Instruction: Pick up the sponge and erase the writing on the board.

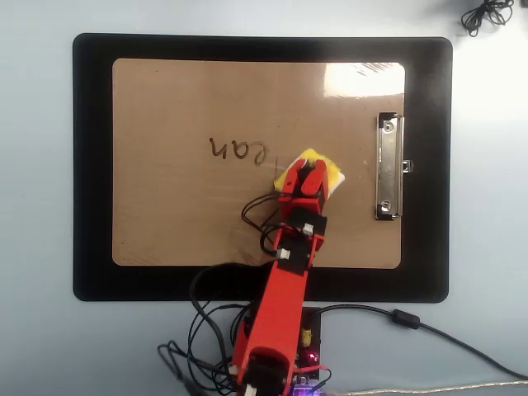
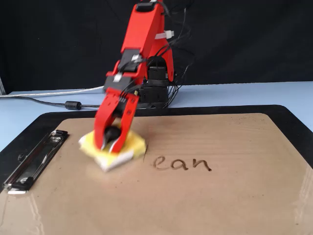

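Observation:
The tan board [image 1: 181, 223] [image 2: 220, 196] lies on a black mat, its silver clip [image 1: 389, 167] [image 2: 34, 159] at one short edge. The writing [image 1: 235, 151] [image 2: 182, 163] now reads only "ean"; its first letters do not show. The yellow sponge [image 1: 333, 177] [image 2: 137, 144] with a white edge rests on the board right beside the remaining letters. My red gripper [image 1: 308, 167] [image 2: 111, 142] stands over the sponge, its jaws shut on the black knob [image 2: 112, 133] at the sponge's centre. The arm hides most of the sponge in the overhead view.
The black mat [image 1: 91, 165] [image 2: 288, 117] lies under the board on a light blue table. Cables [image 1: 206, 330] and the arm's base [image 2: 156, 90] sit at the mat's near edge in the overhead view. A cable coil [image 1: 487, 15] lies at the top right.

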Controlling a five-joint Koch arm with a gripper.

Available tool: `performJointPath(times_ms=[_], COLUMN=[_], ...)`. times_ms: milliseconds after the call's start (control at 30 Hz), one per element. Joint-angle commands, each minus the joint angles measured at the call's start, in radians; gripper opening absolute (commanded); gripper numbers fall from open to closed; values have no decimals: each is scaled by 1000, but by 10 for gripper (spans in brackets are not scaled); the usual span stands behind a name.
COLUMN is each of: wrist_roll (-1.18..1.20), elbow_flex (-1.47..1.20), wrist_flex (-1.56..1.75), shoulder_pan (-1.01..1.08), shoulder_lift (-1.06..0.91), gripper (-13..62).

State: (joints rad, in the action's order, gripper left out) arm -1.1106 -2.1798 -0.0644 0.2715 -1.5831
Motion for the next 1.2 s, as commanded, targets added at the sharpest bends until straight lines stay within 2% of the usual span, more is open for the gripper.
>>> performJointPath(times_ms=[0,167,200,267,433,500,533,600,633,733,767,833,933,1000,1033,1100,1167], wrist_roll=[-32,-114,-117,-141,-218,-235,-238,-238,-230,-227,-225,-227,-227,-225,-224,-225,-233], elbow_flex=[15,316,336,267,-170,-198,-189,-49,66,382,419,311,-41,-204,-250,-253,-98], wrist_flex=[-38,41,38,-2,-222,-232,-225,-118,-31,92,77,-17,-173,-225,-227,-204,-97], shoulder_pan=[5,-123,-130,-172,-264,-288,-295,-302,-302,-302,-302,-302,-302,-301,-301,-301,-301], shoulder_lift=[-38,347,368,264,-325,-368,-321,-91,83,443,451,316,-158,-396,-449,-397,-143], gripper=[-80,-80,-80,-80,-79,-80,-80,-80,-79,-80,-80,-79,-80,-80,-80,-80,-80])
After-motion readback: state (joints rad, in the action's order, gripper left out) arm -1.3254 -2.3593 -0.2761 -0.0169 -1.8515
